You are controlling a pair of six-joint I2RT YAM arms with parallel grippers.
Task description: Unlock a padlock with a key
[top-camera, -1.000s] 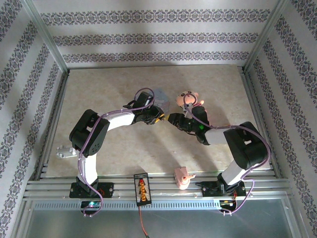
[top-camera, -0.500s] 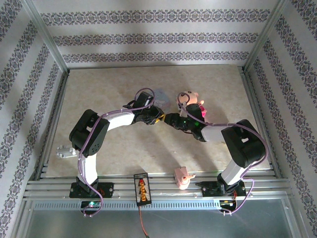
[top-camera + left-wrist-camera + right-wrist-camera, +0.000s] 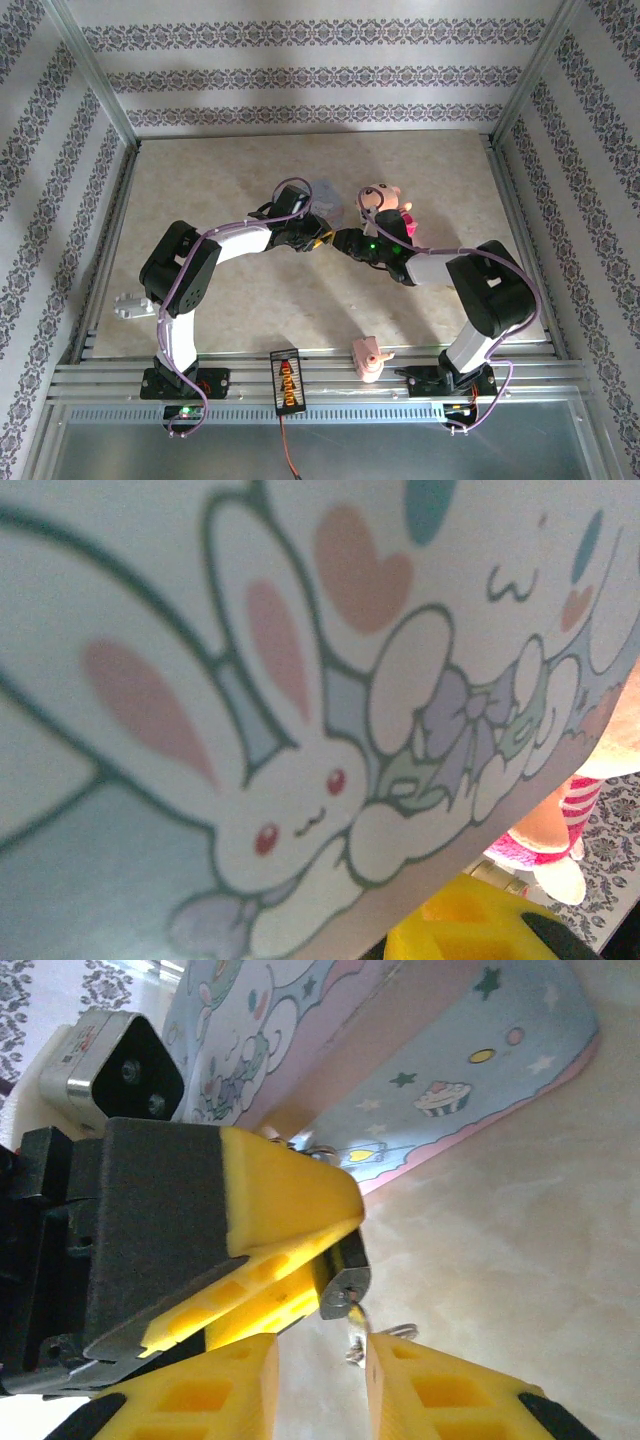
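Padlock beside pale blue tin

1. Top view: bright, even overhead light; soft shadows under arms on table; pale and dim bands on back wall.
2. Left wrist view: tin too close, print blurred; doll out of focus.
3. Right wrist view: mostly sharp; table washed pale, bottom left corner blown out.

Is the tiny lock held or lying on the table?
Held. In the right wrist view, the left pincer is pinched shut on the padlock, whose dark body sticks out past the yellow tips.
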